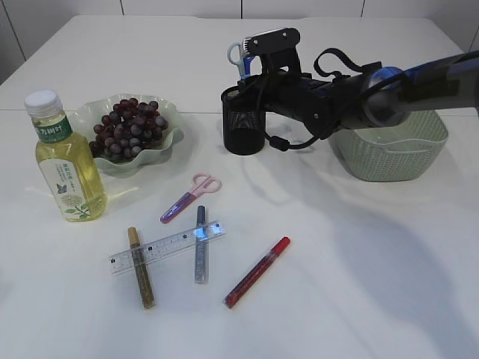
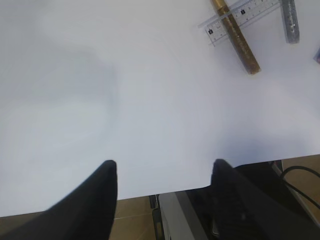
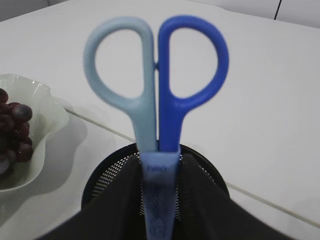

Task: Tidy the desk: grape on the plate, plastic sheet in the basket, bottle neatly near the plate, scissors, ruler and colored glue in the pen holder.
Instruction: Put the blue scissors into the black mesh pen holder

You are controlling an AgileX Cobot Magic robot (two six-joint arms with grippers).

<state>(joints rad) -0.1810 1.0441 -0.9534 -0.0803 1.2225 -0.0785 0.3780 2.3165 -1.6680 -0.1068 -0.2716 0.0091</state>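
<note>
One blue scissors [image 3: 157,95] clamped in right pincer [image 3: 159,172], over pen holder [image 3: 100,182].

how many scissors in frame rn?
2. Blue-handled scissors held blade-down in the right claw over the black mesh pen holder; small pink-handled scissors lying on the white table below the grape plate.

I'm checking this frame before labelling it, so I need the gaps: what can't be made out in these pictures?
- Blades of the blue scissors: right wrist view, hidden by the right gripper and the pen holder.
- Pen holder's contents: exterior view, blocked by the arm.
- Basket interior: exterior view, arm covers it.
- Ruler: left wrist view, cut off by the top edge.
- Bottle label text: too small.
</note>
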